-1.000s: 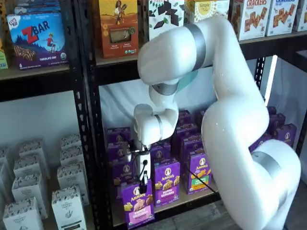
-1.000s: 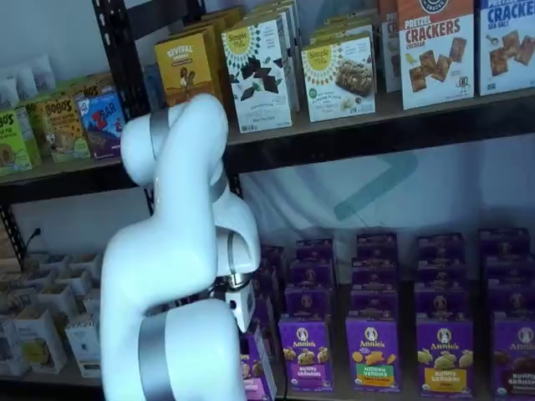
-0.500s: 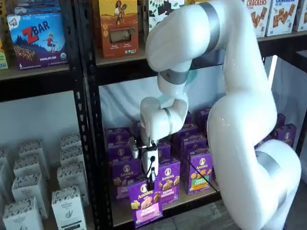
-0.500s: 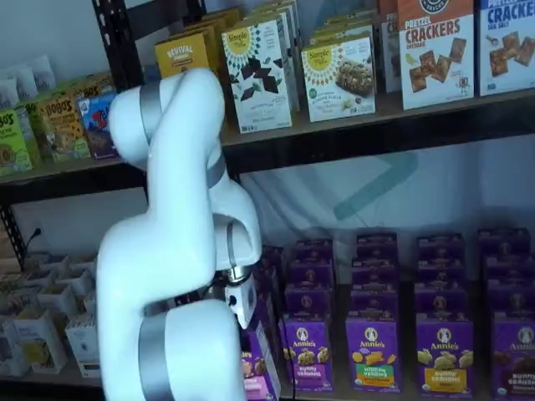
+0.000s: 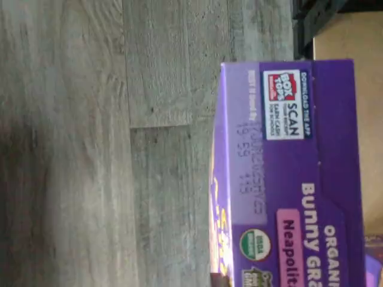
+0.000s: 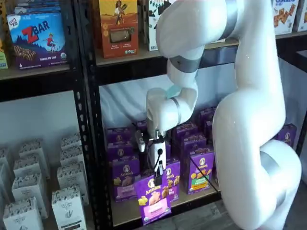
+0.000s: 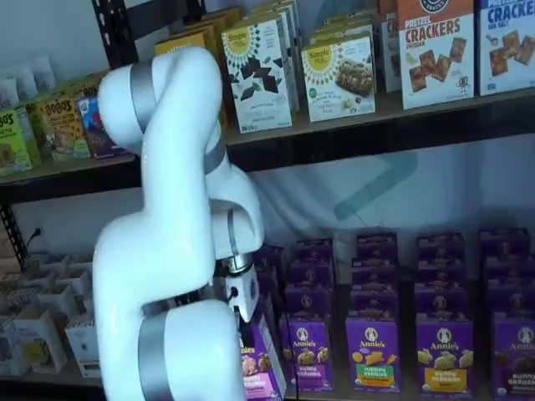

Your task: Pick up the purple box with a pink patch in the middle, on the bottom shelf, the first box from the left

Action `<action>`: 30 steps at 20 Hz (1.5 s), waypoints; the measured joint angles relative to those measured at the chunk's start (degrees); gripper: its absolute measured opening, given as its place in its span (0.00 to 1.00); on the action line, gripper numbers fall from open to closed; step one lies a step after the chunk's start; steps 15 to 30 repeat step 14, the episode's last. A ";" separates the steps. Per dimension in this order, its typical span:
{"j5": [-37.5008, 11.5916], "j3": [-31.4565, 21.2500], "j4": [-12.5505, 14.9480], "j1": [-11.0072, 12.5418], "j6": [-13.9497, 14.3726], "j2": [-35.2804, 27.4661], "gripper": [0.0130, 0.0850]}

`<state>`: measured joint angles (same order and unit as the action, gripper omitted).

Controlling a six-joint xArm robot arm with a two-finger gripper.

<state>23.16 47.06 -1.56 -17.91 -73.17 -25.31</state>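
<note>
One light, stiff carton, the purple box (image 6: 153, 198), is clamped at its top edge by the closed gripper (image 6: 158, 168).

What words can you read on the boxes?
"Annie's": purple box in the claw
"BOX TOPS", "SCAN", "Bunny Gra...", "Neapolit...": the purple box's top, cut off in the wrist view
"ZBAR": blue box
"CRACKERS": white box
"Simple": yellow-topped box
Small print: too blurred.
</note>
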 joint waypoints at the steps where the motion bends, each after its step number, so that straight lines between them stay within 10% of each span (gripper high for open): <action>1: 0.65 -0.67 0.08 0.26 -0.18 1.07 0.33; 30: 7.21 -5.83 -2.27 3.37 -5.20 11.94 0.33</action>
